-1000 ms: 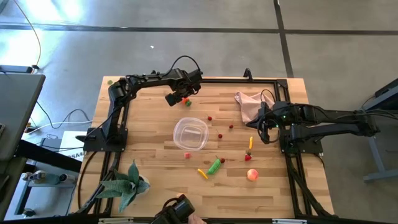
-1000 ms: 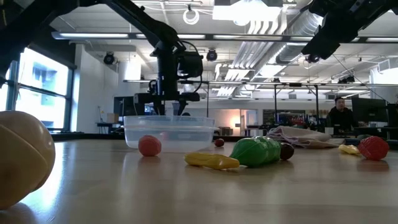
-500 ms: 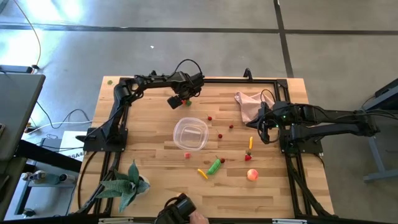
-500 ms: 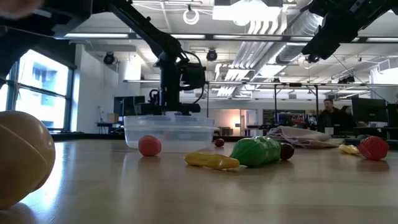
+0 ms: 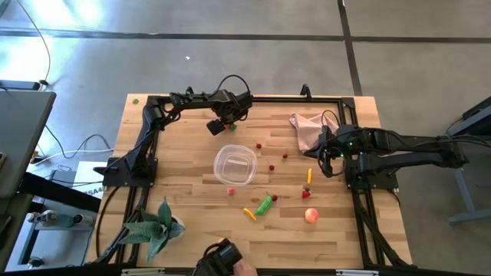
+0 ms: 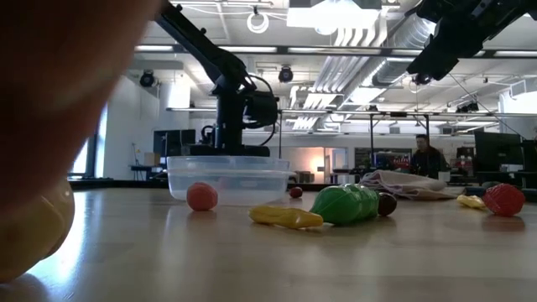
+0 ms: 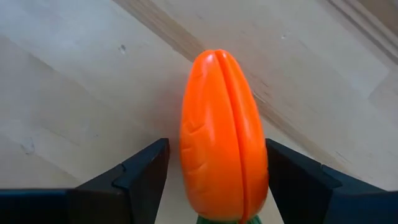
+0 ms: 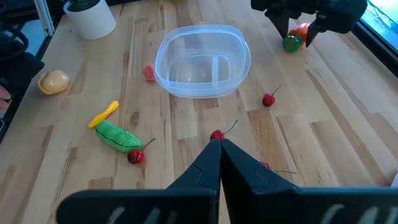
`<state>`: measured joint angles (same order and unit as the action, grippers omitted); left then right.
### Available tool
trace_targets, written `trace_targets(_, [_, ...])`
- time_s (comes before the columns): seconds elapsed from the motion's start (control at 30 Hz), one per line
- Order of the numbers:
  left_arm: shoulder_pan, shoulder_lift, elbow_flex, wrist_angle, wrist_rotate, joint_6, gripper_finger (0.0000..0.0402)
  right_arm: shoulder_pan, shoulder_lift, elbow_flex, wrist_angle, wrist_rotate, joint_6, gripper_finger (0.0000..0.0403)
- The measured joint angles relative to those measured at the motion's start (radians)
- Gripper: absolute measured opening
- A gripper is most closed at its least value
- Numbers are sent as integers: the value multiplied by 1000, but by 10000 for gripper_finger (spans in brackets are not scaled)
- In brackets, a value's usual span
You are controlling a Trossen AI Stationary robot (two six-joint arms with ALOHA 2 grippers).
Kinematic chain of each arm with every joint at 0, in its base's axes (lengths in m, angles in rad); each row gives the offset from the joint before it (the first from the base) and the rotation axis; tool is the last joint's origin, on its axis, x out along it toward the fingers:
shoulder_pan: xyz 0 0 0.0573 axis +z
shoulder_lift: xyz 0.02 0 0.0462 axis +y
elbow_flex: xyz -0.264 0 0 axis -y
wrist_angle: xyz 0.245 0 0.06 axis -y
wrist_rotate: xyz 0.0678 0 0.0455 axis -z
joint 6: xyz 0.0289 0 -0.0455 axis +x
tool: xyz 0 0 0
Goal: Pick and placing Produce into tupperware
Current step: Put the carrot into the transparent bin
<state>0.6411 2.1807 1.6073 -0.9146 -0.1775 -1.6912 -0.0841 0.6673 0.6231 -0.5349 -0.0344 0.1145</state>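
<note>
wooden table (image 5: 192, 230) holds the empty tupperware (image 5: 235, 165) mid-surface; beyond it the left gripper (image 5: 225, 123) is part open around an orange carrot (image 7: 222, 163). right gripper (image 8: 217, 148) pinched closed, holding nothing.

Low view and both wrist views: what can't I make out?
- Low view: a blurred dark shape near the lens covers part of the tan lump; what it is cannot be told.
- Left wrist view: the carrot has its green end cut off by the picture's edge.
- Right wrist view: the right gripper partly hides a red berry.
</note>
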Motion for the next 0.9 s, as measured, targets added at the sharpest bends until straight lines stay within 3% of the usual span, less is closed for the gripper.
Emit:
trace_targets(0.43, [0,0,0,-5,-21,38,160,0,0,0,0,0,-1,0])
trace_targets(0.73, [1,0,0,-4,-33,45,181,0,0,0,0,0,-2,0])
trace_targets(0.9, [1,0,0,-4,-33,45,174,0,0,0,0,0,-2,0])
